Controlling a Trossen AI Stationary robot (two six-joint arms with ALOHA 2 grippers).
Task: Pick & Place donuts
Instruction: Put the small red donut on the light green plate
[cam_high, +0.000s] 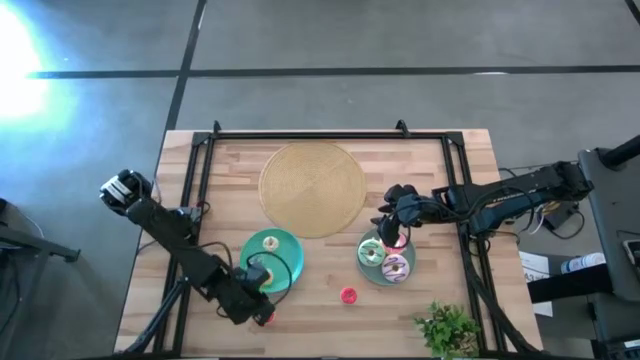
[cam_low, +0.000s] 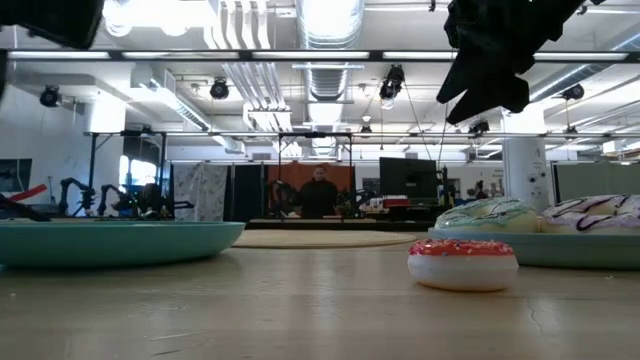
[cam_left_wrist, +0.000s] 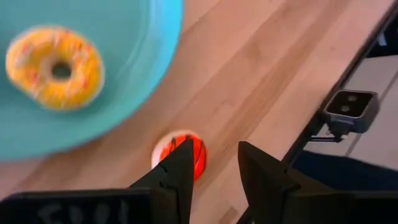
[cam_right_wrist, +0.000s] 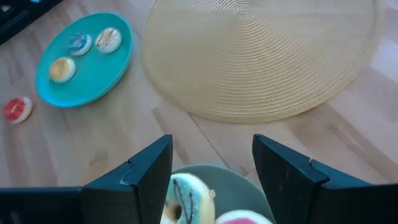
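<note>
A red-iced donut (cam_high: 348, 295) lies flat on the bare table, and also shows in the low view (cam_low: 462, 262). My left gripper (cam_left_wrist: 214, 168) is open and empty above the table beside the teal plate (cam_high: 290, 262). The red donut (cam_left_wrist: 183, 149) shows just past its fingertips, partly hidden by one finger. The teal plate holds a yellow donut (cam_left_wrist: 55, 67); the right wrist view shows three donuts on it (cam_right_wrist: 79, 43). My right gripper (cam_right_wrist: 211, 168) is open and empty, high above the grey-green plate (cam_high: 380, 277), which holds a green-white donut (cam_right_wrist: 185, 198) and pink ones (cam_high: 395, 267).
A large tan woven disc (cam_high: 312, 188) lies at the table's far middle. A small green plant (cam_high: 447, 330) stands at the near right corner. Black frame rails (cam_high: 300, 133) run along the table's edges. A small camera (cam_left_wrist: 350, 111) sits at the near edge.
</note>
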